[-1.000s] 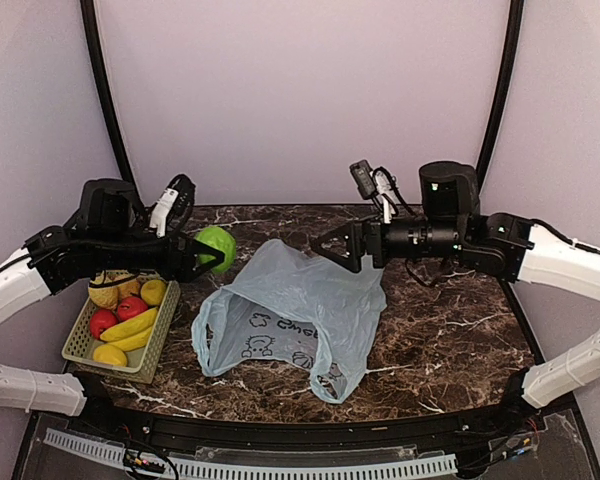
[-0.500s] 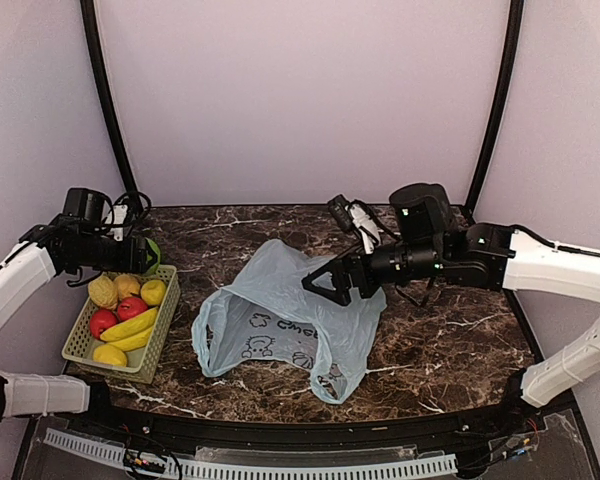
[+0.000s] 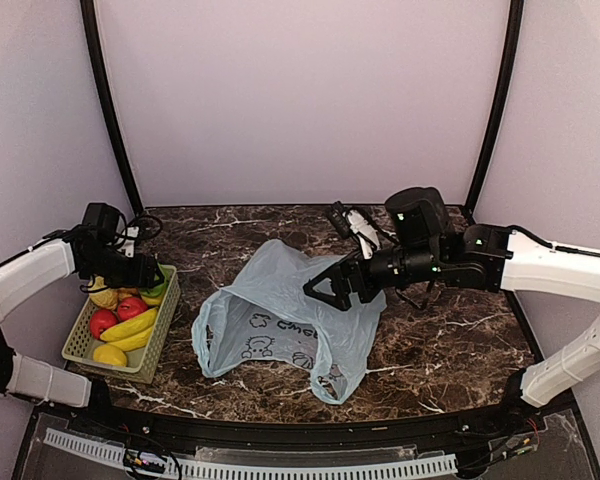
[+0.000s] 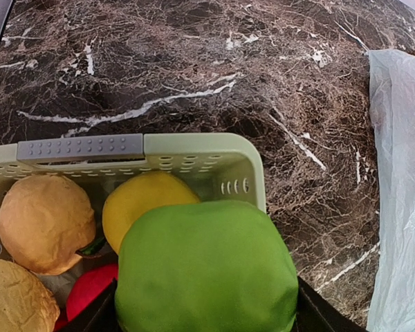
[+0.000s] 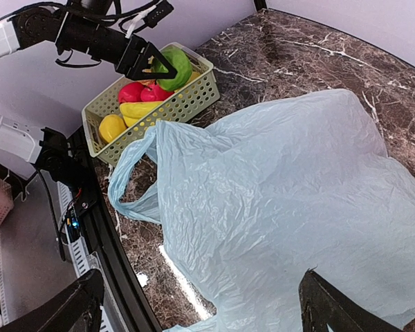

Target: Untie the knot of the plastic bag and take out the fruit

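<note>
Placing fruit in the basket appears to be the step in hand. Top view: the left claw [image 3: 148, 283], closed around a green fruit [image 3: 156, 290], hangs over the basket [image 3: 80, 345] at the left edge of the surface [image 3: 450, 340]. The plastic bag [image 3: 290, 310] lies midway between the side edges. Left wrist view: the fruit sits just above the basket's contents. Right wrist view: the right claw [image 5: 194, 311], spread wide and empty, hovers over the bag. Next, as judged: release the fruit, then check the bag, whose contents cannot be seen.

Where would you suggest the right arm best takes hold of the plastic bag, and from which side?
Pinch the loop handle at the plastic bag's near-left corner, coming down from above: the bag lies flat and limp, and that narrow band sticks out from the body.
</note>
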You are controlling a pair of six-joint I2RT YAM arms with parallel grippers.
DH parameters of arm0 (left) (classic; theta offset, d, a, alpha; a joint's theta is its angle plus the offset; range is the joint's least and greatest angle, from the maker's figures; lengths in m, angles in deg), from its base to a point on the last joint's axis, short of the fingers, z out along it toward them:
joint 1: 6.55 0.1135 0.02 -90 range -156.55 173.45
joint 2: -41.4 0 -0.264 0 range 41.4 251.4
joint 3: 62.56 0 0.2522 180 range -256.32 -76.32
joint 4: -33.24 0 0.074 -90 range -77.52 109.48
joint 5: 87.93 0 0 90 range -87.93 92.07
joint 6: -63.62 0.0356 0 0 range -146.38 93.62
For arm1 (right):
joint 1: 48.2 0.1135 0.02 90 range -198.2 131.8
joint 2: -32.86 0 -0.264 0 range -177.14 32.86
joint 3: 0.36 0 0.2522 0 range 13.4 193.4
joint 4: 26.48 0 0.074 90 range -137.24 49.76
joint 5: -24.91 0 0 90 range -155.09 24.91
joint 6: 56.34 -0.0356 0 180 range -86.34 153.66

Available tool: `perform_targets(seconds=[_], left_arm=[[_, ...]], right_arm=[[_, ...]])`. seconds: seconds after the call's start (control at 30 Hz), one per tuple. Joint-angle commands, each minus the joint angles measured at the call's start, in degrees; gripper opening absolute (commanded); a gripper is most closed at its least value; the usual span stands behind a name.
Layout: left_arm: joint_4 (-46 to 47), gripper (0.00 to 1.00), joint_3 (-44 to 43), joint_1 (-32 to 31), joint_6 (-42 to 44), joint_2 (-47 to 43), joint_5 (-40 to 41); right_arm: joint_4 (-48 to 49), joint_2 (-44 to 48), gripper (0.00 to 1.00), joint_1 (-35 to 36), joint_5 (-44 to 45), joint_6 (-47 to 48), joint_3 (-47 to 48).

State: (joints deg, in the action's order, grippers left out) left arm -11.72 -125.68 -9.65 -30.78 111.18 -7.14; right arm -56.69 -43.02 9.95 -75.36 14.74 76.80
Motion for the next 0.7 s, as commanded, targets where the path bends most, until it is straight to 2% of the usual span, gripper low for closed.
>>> perform_targets(seconds=[0.0, 0.23, 0.5, 0.67], left_arm=[[1.3, 0.63, 1.2, 0.5, 1.2, 0.7, -0.2], [1.1, 0.75, 1.2, 0.5, 1.5, 1.9, 0.1], [1.1, 0.93, 1.3, 0.5, 1.5, 1.1, 1.1], [1.4, 0.98, 1.5, 0.6, 1.5, -0.3, 2.0]], right_arm=[[0.4, -0.7, 0.95, 0.5, 0.5, 0.1, 0.7], [0.4, -1.5, 0.95, 0.5, 0.2, -0.1, 1.1], [0.4, -1.8, 0.96, 0.5, 0.1, -0.1, 1.3], [0.3, -2.2, 0.96, 0.5, 0.4, -0.1, 1.2]])
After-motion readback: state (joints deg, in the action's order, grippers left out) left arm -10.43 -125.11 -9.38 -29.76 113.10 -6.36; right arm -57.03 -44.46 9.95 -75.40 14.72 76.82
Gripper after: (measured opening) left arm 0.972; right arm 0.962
